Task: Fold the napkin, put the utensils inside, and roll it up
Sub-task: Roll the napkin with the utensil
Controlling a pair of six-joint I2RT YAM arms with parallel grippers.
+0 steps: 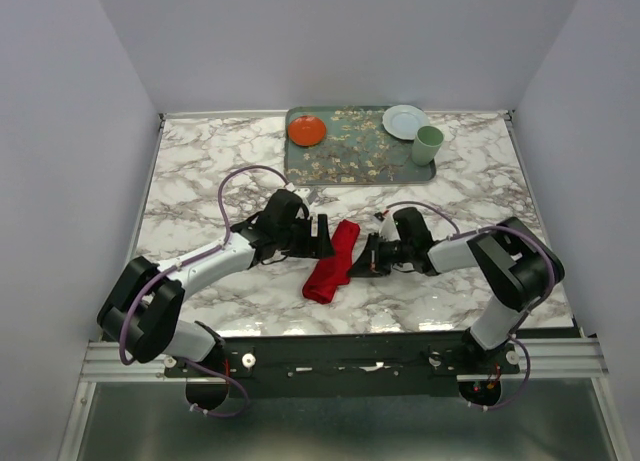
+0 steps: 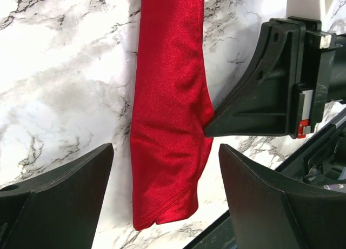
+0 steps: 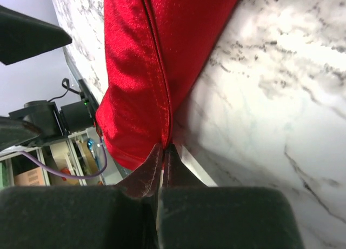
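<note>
One hem of the napkin (image 3: pixel 140 71) is pinched by the right gripper (image 3: pixel 163 152), likely for folding; the left gripper (image 2: pixel 166 152) is held spread astride the napkin.

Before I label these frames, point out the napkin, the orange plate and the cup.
napkin (image 1: pixel 334 263), top view, middle of the folded strip
orange plate (image 1: pixel 306 131), top view, bare centre
cup (image 1: pixel 427 149), top view, side wall

Left wrist view: the napkin (image 2: pixel 170 114) runs off the upper edge, so you cannot see its far end. Right wrist view: the closed right gripper (image 3: pixel 162 150) covers the hem it pinches at bottom centre, and the background clutter (image 3: pixel 54 168) at lower left is blurred. What the folds enclose stays hidden from you.
</note>
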